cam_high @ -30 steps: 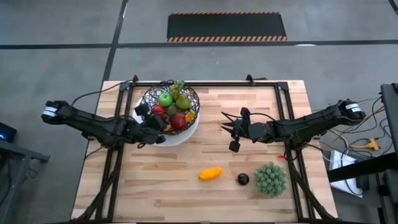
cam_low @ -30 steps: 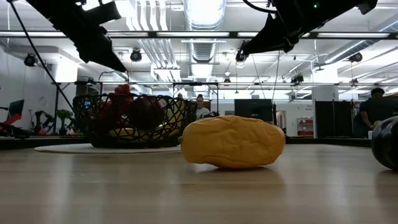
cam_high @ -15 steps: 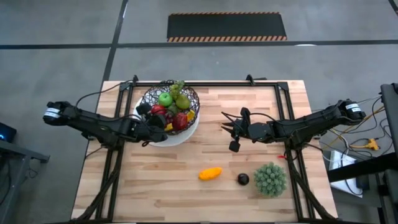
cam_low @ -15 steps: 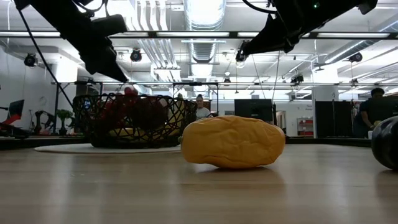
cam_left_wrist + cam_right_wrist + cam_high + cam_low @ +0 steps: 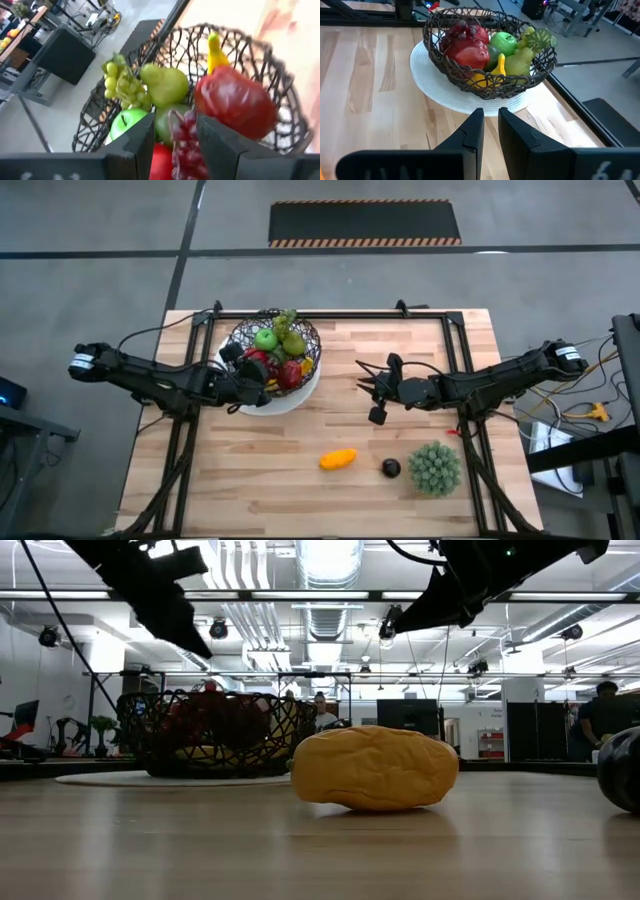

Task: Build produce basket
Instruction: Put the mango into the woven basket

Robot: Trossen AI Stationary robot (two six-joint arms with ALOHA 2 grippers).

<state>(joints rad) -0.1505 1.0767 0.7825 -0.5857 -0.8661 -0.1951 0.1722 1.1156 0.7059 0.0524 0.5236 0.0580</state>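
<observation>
**Wire basket heaped with fruit, both grippers empty**

Round basket [image 5: 277, 352] of black irregular wire mesh, seated on a flat white plate [image 5: 300, 393] on the pale plank table [image 5: 250, 470]. Heaped inside: glossy green apple [image 5: 123, 124], smooth pear [image 5: 165, 85], knobbly green grapes [image 5: 120, 85], purple grapes [image 5: 182, 142], waxy red fruit [image 5: 235, 102], yellow banana [image 5: 215, 50]. Directly ahead of the left gripper [image 5: 250, 380], poised over the basket's near rim, fingers parted around nothing. Well off from the right gripper [image 5: 378, 395], raised over bare wood, fingers nearly closed, holding nothing. Beyond it, toward the table's front edge: a lumpy orange piece [image 5: 338, 458], a dark round plum [image 5: 391, 468], a spiky green ball [image 5: 435, 467].
</observation>
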